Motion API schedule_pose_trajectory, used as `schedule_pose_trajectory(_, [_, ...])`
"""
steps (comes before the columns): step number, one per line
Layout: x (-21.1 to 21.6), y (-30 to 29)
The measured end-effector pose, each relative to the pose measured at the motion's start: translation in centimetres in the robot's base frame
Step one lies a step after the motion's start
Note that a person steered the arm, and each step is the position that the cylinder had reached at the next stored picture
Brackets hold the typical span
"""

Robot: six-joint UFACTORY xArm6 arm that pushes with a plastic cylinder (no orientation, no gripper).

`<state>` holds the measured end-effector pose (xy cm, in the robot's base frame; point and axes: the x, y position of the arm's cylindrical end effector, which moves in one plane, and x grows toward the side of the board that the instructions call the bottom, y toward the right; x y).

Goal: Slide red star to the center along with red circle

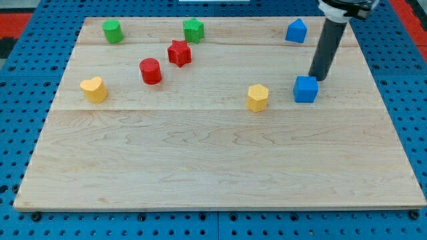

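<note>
Red star (179,53) lies in the upper left part of the wooden counter (213,167), with the red circle (151,71) just beside it, lower and to the view's left. Green star (193,29) and green cylinder (112,31) sit near the top edge. Yellow heart (94,89) is far left, yellow hexagon (257,97) near the middle. My tip (316,79) stands just above the blue cube (305,89), well apart from both red blocks; another blue block (296,31) is at the top right. No hand exists, only the rod.
</note>
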<state>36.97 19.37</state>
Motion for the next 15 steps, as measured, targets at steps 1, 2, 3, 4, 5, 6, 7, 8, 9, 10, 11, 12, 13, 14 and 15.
schedule_pose_trajectory(1, [-1.3,-0.1])
schedule_pose_trajectory(2, [-2.4,-0.4])
schedule_pose_trajectory(3, [-2.4,-0.5])
schedule_pose_trajectory(4, [-4.0,-3.2])
schedule_pose_trajectory(5, [-7.5,-9.0])
schedule_pose_trajectory(6, [-8.4,-15.6])
schedule_pose_trajectory(7, [-8.4,-20.8])
schedule_pose_trajectory(8, [-8.9,-25.2])
schedule_pose_trajectory(9, [-9.0,-29.8])
schedule_pose_trajectory(10, [-7.6,-33.6])
schedule_pose_trajectory(11, [-4.5,-33.2])
schedule_pose_trajectory(12, [-0.7,-30.0])
schedule_pose_trajectory(13, [1.7,-26.1])
schedule_pose_trajectory(14, [1.4,-24.6])
schedule_pose_trajectory(15, [1.8,-21.7])
